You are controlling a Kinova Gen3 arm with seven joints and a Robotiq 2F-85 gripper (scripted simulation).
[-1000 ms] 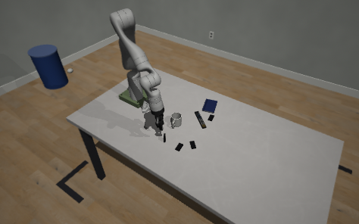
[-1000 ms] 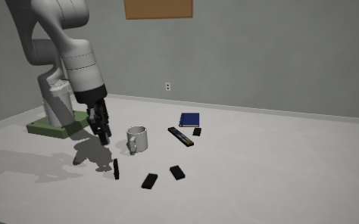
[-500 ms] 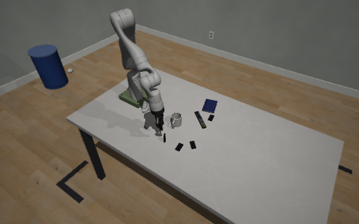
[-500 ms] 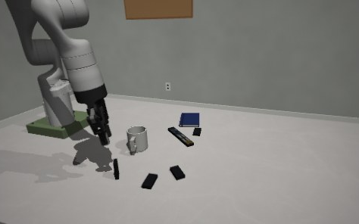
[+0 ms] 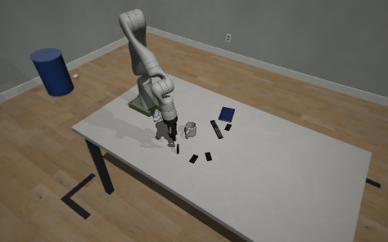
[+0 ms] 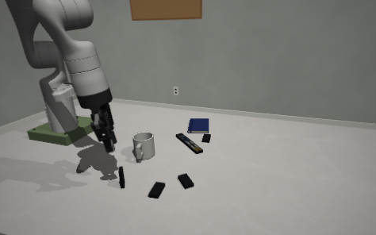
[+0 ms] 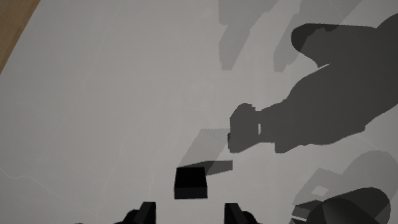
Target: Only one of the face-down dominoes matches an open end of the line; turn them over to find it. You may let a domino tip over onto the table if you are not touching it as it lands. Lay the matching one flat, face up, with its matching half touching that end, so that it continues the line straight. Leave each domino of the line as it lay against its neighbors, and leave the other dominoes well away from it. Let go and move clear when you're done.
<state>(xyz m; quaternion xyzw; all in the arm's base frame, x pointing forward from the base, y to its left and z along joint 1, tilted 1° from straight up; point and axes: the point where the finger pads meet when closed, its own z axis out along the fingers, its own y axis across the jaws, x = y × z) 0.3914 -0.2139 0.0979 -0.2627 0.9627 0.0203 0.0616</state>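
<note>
My gripper (image 5: 173, 138) (image 6: 110, 149) (image 7: 190, 213) is partly open and empty, above the table. One black domino (image 5: 178, 149) (image 6: 121, 177) (image 7: 190, 178) stands upright just beyond the fingertips in the wrist view; its pips are not visible. Two dominoes lie flat with plain black backs up: one (image 5: 193, 159) (image 6: 156, 190) near the front, another (image 5: 208, 156) (image 6: 186, 181) to its right. A further black domino (image 5: 227, 127) (image 6: 206, 138) lies flat beside the line, apart from it. The line (image 5: 216, 129) (image 6: 189, 143) lies face up and straight; its pips are too small to read.
A grey mug (image 5: 191, 129) (image 6: 143, 146) stands between the gripper and the line, its handle towards the front. A blue book (image 5: 227, 114) (image 6: 198, 125) lies behind the line. The table's edge crosses the wrist view's upper left. Arm shadows fall around the upright domino.
</note>
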